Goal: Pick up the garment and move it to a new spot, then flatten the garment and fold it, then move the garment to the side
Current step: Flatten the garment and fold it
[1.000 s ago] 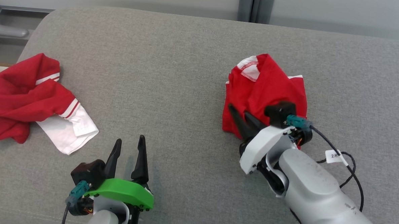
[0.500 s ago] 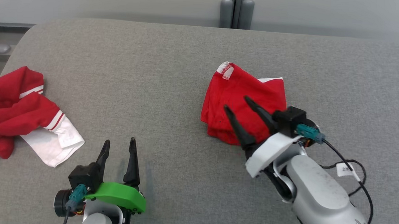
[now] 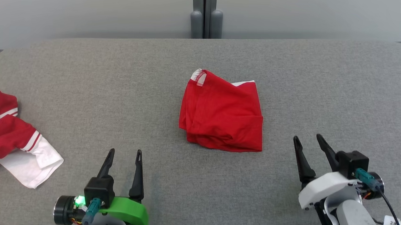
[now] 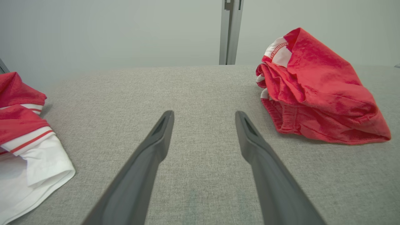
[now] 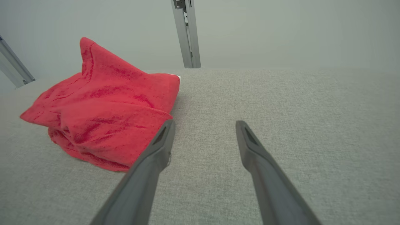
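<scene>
**Folded red garment lies mid-surface, both grippers empty**

The red garment (image 3: 222,118) lies as a loose, roughly square bundle near the middle of the grey padded surface (image 3: 120,88). A white-trimmed hem (image 3: 199,78) is turned up at its 11 o'clock corner, and its thickest fold runs along the 6 o'clock edge. It looks like thin, limp knit: light, soft and not slippery on this fabric. The layers would likely slide apart if only the top one were pinched. The best hold is probably that thick near edge, taking every layer, ideally at both near corners.

From the bundle, the right gripper (image 3: 307,136) sits at 4 o'clock and the left gripper (image 3: 125,151) at 8 o'clock. Both have their jaws spread, hold nothing, and are clear of the cloth. A crumpled red-and-white garment (image 3: 13,141) lies well apart at 8 o'clock.
</scene>
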Robot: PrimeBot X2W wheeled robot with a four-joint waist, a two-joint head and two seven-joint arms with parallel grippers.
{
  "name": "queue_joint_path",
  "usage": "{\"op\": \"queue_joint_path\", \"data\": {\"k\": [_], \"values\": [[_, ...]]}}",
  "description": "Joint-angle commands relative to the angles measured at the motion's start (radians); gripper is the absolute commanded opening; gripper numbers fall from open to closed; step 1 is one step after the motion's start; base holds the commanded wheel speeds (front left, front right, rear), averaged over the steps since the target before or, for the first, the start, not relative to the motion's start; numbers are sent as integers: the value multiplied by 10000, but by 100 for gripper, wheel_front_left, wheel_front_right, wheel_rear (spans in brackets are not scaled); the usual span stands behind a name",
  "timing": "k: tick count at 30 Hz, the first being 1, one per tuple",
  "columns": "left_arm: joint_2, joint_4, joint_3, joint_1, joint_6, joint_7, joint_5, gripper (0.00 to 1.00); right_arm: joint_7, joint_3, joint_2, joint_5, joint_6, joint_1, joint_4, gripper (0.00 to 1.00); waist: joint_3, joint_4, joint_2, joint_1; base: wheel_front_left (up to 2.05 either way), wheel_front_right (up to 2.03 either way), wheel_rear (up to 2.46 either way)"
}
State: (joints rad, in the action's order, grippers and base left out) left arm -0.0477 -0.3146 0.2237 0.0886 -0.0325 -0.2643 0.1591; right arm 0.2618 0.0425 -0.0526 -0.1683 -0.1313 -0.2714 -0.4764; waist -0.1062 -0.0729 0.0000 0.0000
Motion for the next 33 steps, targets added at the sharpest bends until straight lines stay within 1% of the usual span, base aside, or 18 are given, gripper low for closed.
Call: {"op": "queue_joint_path", "data": {"k": [1,7,14,20,26,29,33], "values": [[-54,57,34,-272,-71,0,-41,100,42,-75,10,-159,12,339,-36,100,145,154,0,0,0,0,0],[-56,140,205,-541,-217,0,146,100,43,-25,-4,-399,14,746,-250,100,142,229,0,0,0,0,0],[-56,181,400,-237,-208,2,240,100,43,155,-5,-564,14,410,-247,100,-55,74,0,0,0,0,0],[-56,291,581,28,-249,0,386,100,43,426,-4,-703,14,-179,-144,100,-450,-215,0,0,0,0,0],[-54,385,817,335,-285,0,571,100,43,662,-8,-868,14,-1197,-179,100,-1002,-587,0,0,0,0,0],[-56,400,955,543,-297,2,627,100,43,579,-6,-1064,14,-1798,-400,0,-1311,-833,0,0,0,0,0],[-54,458,1193,826,-320,0,771,100,33,304,-6,-1168,12,-2573,-844,0,-1718,-1234,0,0,0,0,0]]}}
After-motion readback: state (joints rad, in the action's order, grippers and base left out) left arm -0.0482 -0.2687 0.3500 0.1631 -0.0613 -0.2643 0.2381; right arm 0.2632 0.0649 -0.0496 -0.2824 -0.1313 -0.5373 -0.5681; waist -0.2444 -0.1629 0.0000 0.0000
